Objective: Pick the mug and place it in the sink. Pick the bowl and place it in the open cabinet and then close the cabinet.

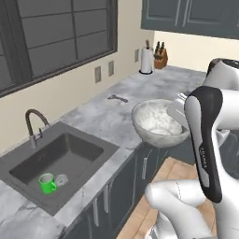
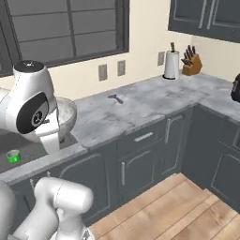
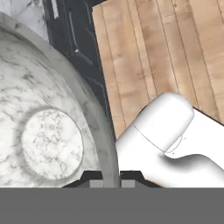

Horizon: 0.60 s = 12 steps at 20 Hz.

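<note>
The speckled grey-white bowl [image 1: 156,122] hangs just above the counter's front edge, tilted a little, partly over the wooden floor. My gripper [image 3: 111,180] is shut on the bowl's rim [image 3: 108,144], one fingertip inside and one outside. In the right base view the bowl [image 2: 67,115] sits half hidden behind my arm. The small green mug [image 1: 47,183] stands upright in the dark sink [image 1: 74,151], beside the drain, and peeks out as the mug [image 2: 13,156] at the left edge. The open cabinet is out of view.
A curved faucet [image 1: 34,119] stands behind the sink. At the counter's far end are a paper towel roll [image 1: 146,60] and a knife block [image 1: 161,57]; a small dark utensil [image 1: 117,98] lies mid-counter. Wall cupboards [image 1: 186,14] hang above, doors shut.
</note>
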Motion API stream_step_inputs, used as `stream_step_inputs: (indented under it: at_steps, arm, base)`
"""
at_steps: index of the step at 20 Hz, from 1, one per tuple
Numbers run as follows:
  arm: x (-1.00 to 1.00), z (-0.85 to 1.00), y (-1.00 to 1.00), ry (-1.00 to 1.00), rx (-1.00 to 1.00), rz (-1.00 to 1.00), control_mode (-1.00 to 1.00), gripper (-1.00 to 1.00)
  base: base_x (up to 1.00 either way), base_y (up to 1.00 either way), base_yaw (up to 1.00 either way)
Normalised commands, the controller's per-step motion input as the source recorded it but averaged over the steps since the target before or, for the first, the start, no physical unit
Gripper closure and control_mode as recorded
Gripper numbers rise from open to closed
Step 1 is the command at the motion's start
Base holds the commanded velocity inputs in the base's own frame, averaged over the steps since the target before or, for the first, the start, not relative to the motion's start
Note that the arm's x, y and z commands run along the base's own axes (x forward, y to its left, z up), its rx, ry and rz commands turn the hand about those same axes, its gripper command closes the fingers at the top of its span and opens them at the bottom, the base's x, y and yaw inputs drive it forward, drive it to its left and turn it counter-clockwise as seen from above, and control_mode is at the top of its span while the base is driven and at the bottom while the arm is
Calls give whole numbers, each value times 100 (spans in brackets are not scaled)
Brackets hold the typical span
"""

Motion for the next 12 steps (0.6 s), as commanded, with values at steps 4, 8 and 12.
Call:
stream_step_inputs:
  at_steps: [4, 8, 12]
  arm:
    - [0, 0, 0, 0, 0, 0, 100, 100]
    - [0, 0, 0, 0, 0, 0, 100, 100]
    - [0, 0, 0, 0, 0, 0, 100, 100]
  base:
    - [-39, -3, -75]
    - [-43, 0, -72]
    - [-51, 0, -70]
